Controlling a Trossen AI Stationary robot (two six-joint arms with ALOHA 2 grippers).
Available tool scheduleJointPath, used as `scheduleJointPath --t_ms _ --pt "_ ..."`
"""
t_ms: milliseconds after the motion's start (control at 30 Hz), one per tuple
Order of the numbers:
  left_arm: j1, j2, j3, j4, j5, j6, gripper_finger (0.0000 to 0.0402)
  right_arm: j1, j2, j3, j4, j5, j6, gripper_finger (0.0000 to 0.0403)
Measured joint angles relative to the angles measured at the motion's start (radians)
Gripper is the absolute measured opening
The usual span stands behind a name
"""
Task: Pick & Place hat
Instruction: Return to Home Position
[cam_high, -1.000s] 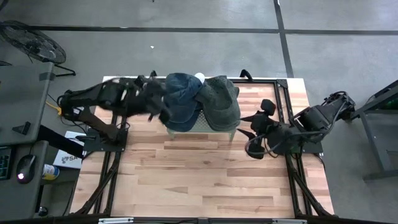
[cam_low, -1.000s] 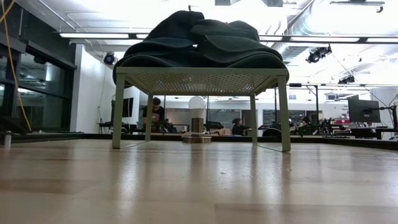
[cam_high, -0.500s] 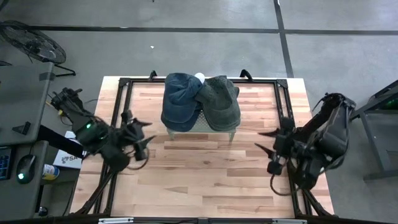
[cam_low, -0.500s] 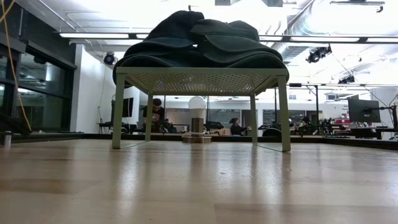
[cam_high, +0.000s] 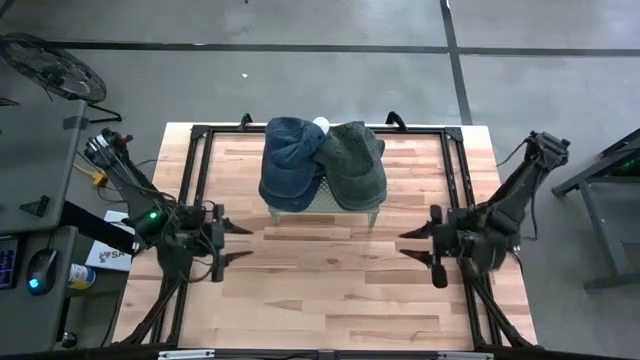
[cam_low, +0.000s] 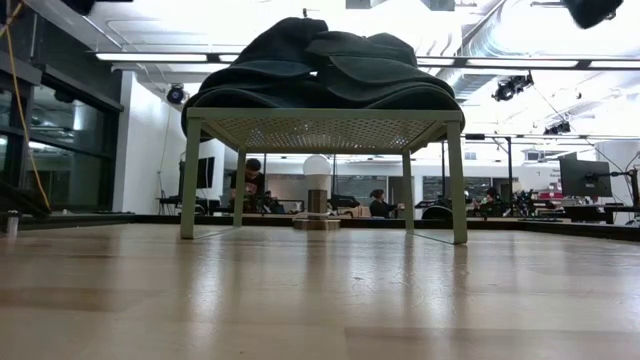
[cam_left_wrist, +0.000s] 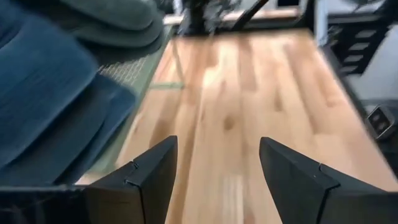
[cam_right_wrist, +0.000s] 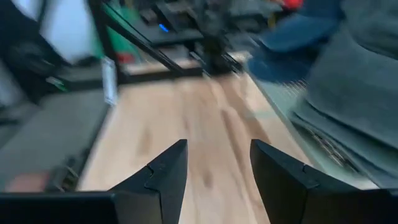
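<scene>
Nearest the front of the worktop (cam_high: 330, 300), the left tool (cam_high: 238, 240) and the right tool (cam_high: 408, 243) hung high at opposite sides. Each had its fingers partly open, gripped nothing, and pointed inward. Between them and farther back stood the shelf (cam_high: 326, 200), carrying the blue caps (cam_high: 290, 160) and, touching them on the right, the gray caps (cam_high: 356, 160), so the hats looked already placed. The remaining risk seemed small. The blue pile appeared to overhang the shelf's left edge, the side nearest the left arm, so a careless swing of that arm while settling could catch a brim and drag the pile off. The piles also leaned together, so one slipping might carry the other. Only the overhead view showed both arms whole and the two colours apart. The level view merged the caps into one dark heap and caught only scraps of arm at its upper corners, yet it alone showed the clear space under the shelf and, beyond, people (cam_low: 250, 180) in the room. Each wrist view confirmed its own tool's open gap.
</scene>
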Motion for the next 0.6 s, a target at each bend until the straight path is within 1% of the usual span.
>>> scheduleJointPath --t_ms 67,133,200,300,333,433,500,600 --pt "0.045 -0.027 -0.057 0.149 0.058 0.111 0.0223 -0.058 -0.055 -0.09 0.209 -0.091 -0.149 0.0166" --pt "0.105 -0.059 -0.099 0.273 0.159 0.201 0.0223 -0.124 -0.098 -0.156 0.344 -0.177 -0.256 0.0164" --pt "0.18 -0.073 -0.124 0.361 0.257 0.276 0.0223 -0.19 -0.136 -0.196 0.396 -0.242 -0.309 0.0161" --pt "0.282 -0.082 -0.141 0.36 0.383 0.327 0.0223 -0.275 -0.182 -0.232 0.383 -0.328 -0.326 0.016" --pt "0.306 -0.089 -0.147 0.362 0.408 0.337 0.0223 -0.296 -0.195 -0.243 0.377 -0.353 -0.327 0.016" --pt "0.354 -0.111 -0.185 0.374 0.43 0.351 0.0223 -0.339 -0.231 -0.283 0.374 -0.399 -0.331 0.016" --pt "0.373 -0.128 -0.233 0.393 0.431 0.355 0.0223 -0.352 -0.254 -0.309 0.374 -0.404 -0.331 0.016" --pt "0.383 -0.188 -0.321 0.494 0.439 0.367 0.0223 -0.357 -0.299 -0.359 0.377 -0.399 -0.332 0.016"
